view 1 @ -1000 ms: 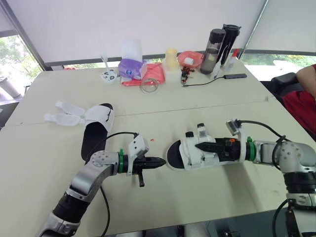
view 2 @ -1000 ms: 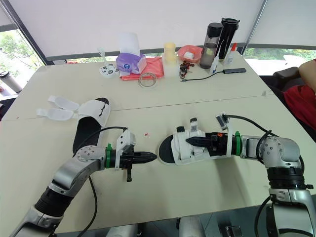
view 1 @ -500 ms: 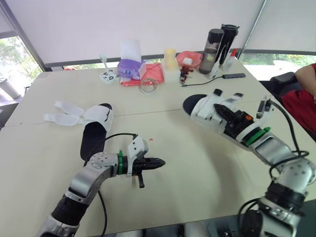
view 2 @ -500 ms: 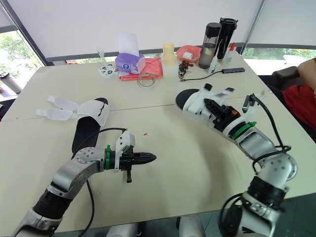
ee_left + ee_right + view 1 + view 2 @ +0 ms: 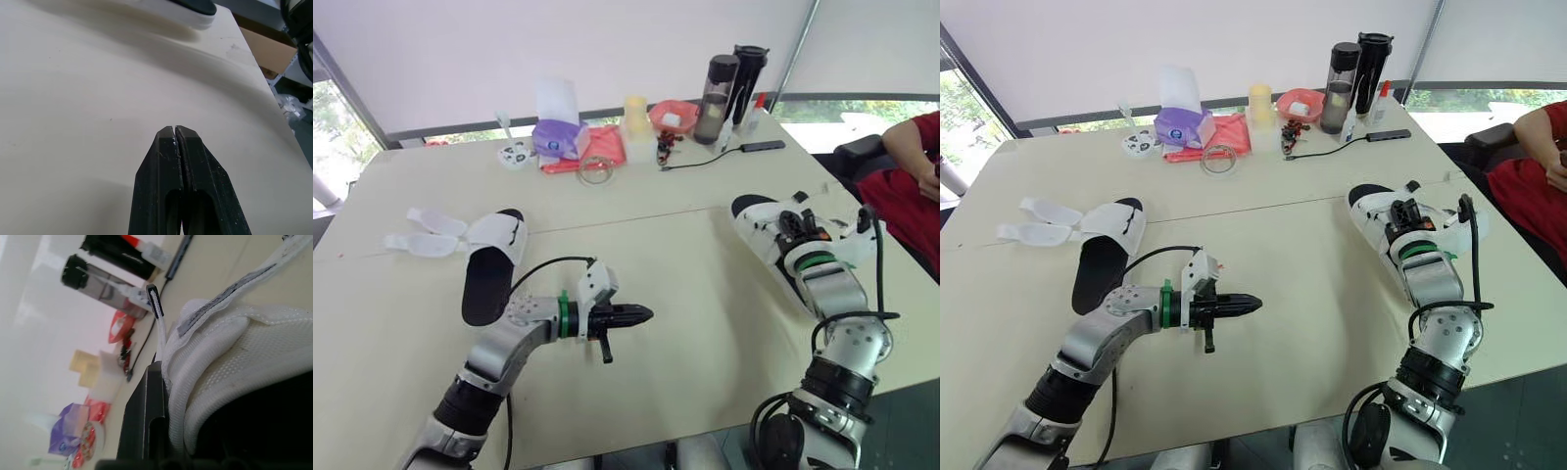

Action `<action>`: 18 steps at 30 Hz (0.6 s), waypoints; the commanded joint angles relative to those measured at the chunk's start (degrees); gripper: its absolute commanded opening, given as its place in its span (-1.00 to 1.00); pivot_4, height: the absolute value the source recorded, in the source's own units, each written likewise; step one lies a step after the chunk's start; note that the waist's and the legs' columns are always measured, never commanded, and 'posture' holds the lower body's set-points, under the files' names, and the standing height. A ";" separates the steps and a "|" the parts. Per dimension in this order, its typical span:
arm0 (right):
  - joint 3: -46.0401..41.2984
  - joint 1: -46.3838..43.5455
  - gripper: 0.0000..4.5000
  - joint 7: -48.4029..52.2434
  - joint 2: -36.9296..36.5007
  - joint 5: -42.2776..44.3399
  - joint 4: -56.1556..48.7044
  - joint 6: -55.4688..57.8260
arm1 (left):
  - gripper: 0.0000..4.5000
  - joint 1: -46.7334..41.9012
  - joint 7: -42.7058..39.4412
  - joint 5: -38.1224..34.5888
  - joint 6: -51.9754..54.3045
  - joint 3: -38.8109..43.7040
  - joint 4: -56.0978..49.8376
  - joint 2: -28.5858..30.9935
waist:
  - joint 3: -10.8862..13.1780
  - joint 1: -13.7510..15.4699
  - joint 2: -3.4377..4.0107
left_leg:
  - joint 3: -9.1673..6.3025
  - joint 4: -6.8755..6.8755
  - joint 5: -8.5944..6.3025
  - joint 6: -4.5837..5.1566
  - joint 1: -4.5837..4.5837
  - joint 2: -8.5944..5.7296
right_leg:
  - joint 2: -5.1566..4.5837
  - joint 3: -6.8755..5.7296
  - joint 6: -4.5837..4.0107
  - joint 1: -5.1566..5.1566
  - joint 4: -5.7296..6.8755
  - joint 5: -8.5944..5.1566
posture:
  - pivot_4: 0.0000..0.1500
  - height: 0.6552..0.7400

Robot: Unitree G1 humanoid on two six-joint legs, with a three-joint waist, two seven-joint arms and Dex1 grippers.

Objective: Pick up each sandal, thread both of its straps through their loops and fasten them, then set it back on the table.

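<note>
left eye view: the right gripper (image 5: 793, 231) is gripping a white sandal (image 5: 756, 217) at the table's (image 5: 705, 274) right side. left wrist view: the left gripper (image 5: 175, 129) is pressing its fingers (image 5: 159, 164) together, empty. right wrist view: a finger (image 5: 144, 426) is clamping the sandal's mesh strap (image 5: 234, 357).

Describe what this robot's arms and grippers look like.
The left arm and right arm are silver-grey with black joints, a green ring at each wrist and a looping black cable. The left gripper and right gripper each have two slim black fingers.
</note>
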 commanded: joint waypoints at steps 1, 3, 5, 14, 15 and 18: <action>0.48 -2.54 -0.79 1.92 -1.30 -1.19 2.47 -3.65 | -1.00 -0.20 0.99 -0.39 -0.03 0.75 -1.24 -0.17 | 0.00 0.01 0.00 | 0.19 -0.02 0.00 0.00 0.13 0.02 | 0.01 0.15 -0.11 0.00 0.08 -0.07 | 1.00 1.00; 1.00 -2.60 -0.39 2.78 -0.83 -0.24 2.57 -3.74 | -1.00 0.21 1.42 -0.66 0.25 0.98 -1.91 0.00 | 0.00 -0.05 0.00 | 0.43 -0.07 -0.01 0.01 0.31 0.05 | 0.02 0.36 -0.14 0.00 0.15 -0.08 | 1.00 1.00; 1.69 -2.34 0.06 3.03 -0.59 0.03 2.18 -3.28 | -1.00 0.56 1.73 -0.92 0.46 1.20 -2.46 0.26 | 0.00 -0.10 0.00 | 0.59 -0.08 -0.01 0.02 0.41 0.08 | 0.05 0.49 -0.13 0.00 0.19 -0.08 | 1.00 1.00; 6.83 4.73 0.98 2.93 -2.95 0.76 -7.48 4.13 | -1.00 2.61 4.09 -3.10 3.13 4.50 -5.95 1.46 | 0.00 0.14 0.00 | 0.66 -0.07 -0.02 0.02 0.48 0.11 | 0.07 0.56 -0.14 0.03 0.20 -0.08 | 1.00 1.00; 8.45 7.83 0.98 3.80 -4.30 1.34 -11.57 6.65 | -1.00 3.32 4.57 -3.95 4.04 5.55 -7.04 1.84 | 0.00 0.16 0.00 | 0.66 -0.09 -0.02 0.04 0.47 0.12 | 0.07 0.56 -0.13 0.03 0.19 -0.09 | 1.00 1.00; 11.31 17.26 0.98 7.33 -8.70 4.71 -21.74 12.00 | -1.00 5.88 5.46 -5.66 6.15 7.60 -9.93 3.43 | 0.00 0.26 -0.01 | 0.65 -0.12 -0.07 0.12 0.46 0.14 | 0.07 0.57 -0.12 0.03 0.15 -0.17 | 1.00 1.00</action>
